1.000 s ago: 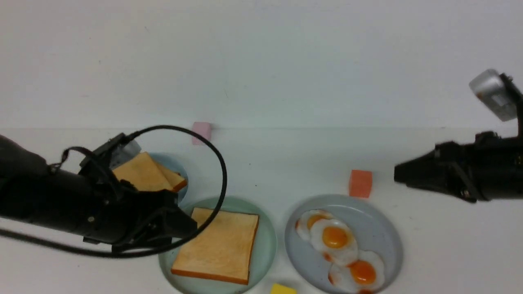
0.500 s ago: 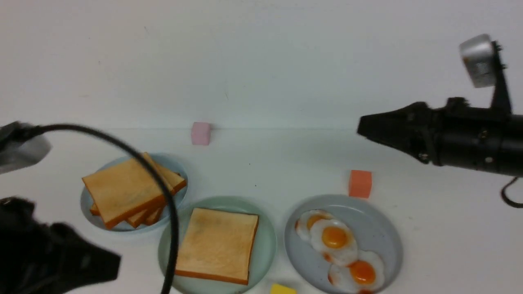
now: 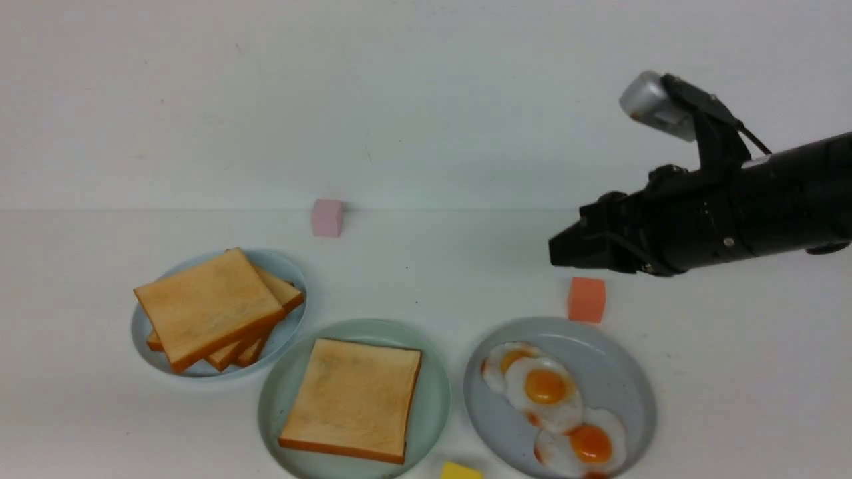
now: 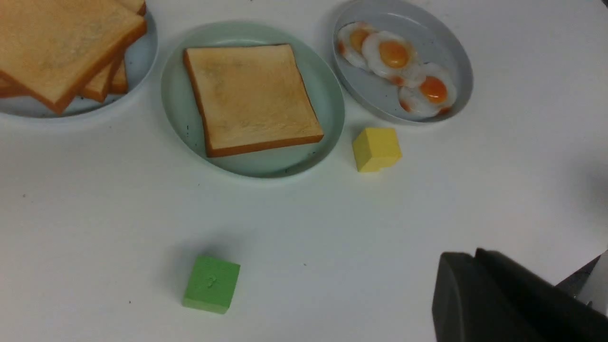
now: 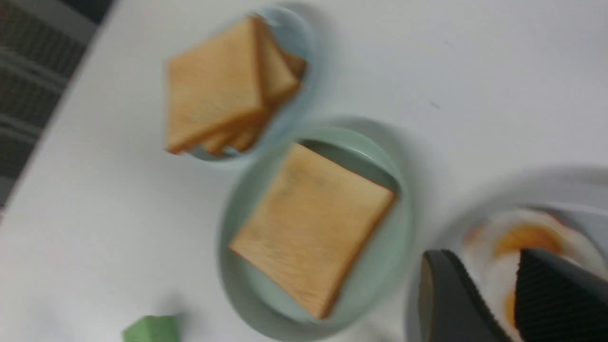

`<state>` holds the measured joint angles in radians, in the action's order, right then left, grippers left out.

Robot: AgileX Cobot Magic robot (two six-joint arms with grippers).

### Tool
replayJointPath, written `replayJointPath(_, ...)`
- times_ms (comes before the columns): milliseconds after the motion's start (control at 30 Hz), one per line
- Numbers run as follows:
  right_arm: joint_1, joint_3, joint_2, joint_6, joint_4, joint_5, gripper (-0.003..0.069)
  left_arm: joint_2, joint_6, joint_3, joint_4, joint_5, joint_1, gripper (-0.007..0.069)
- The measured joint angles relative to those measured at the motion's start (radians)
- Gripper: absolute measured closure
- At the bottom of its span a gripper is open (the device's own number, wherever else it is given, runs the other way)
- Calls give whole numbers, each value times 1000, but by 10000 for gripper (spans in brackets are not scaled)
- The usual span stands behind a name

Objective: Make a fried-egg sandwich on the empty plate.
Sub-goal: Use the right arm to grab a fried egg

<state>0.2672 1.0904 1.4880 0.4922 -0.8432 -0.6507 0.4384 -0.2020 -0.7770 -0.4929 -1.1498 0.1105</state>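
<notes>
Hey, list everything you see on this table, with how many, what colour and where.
table: one, white, under everything
mint-green plate: one, front centre
toast slice: one, golden-brown, flat on the mint-green plate
light-blue plate: one, left, further back
toast pile: several slices, golden-brown, on the light-blue plate
grey-blue plate: one, right
fried eggs: three, white with orange yolks, overlapping on the grey-blue plate
pink cube: one, at the back
orange cube: one, behind the grey-blue plate
yellow cube: one, in front, between those two plates
green cube: one, nearest the robot
right gripper: black, open, empty, raised
left gripper: black, shut, empty
</notes>
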Motion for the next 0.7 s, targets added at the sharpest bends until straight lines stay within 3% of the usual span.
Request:
replayJointPath(200,0,1,10,-56,28,13,418,-14,25,0,-1,-54,0,580)
replayJointPath(700,0,1,38,28,-213,63,418,-14,52,0,80,49,0,566)
